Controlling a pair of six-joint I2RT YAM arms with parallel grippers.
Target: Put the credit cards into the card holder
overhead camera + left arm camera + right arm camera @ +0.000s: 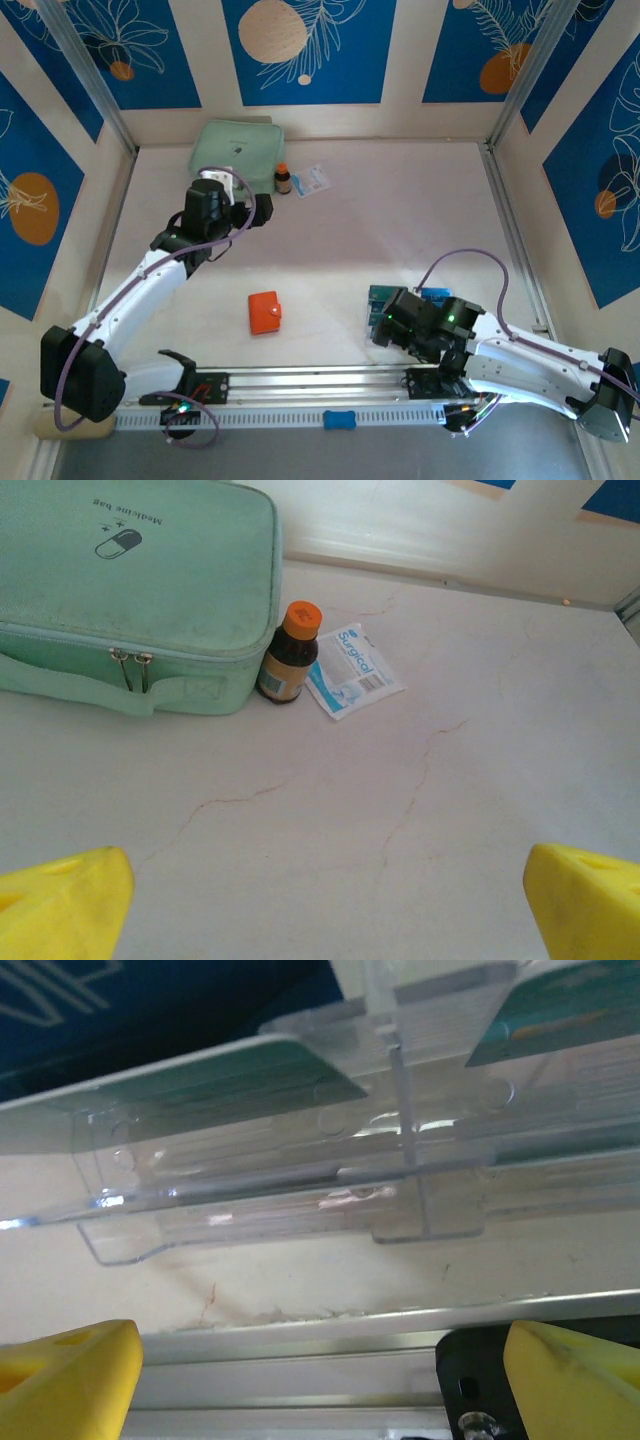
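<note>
Reaching for the credit cards (250,1075) in the clear stand (300,1190), right fingers (65,1380) wide apart and empty — left fingers (60,900) likewise, by the mint pouch (130,580). Next, likely: pinching one card edge, carrying toward the closed card holder (265,312) on the tabletop (400,220).

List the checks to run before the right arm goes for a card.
1. Open state of the right gripper: ok, fingers spread wide.
2. The credit cards ahead of it: ok, they sit in a clear stand.
3. Whether the cards are loose enough to slide out: cannot tell.
4. The card holder ready to receive: not ok, it lies folded shut.
5. The left gripper free: ok, open and holding nothing.
6. The left gripper near the card holder: not ok, it faces the green pouch.
</note>
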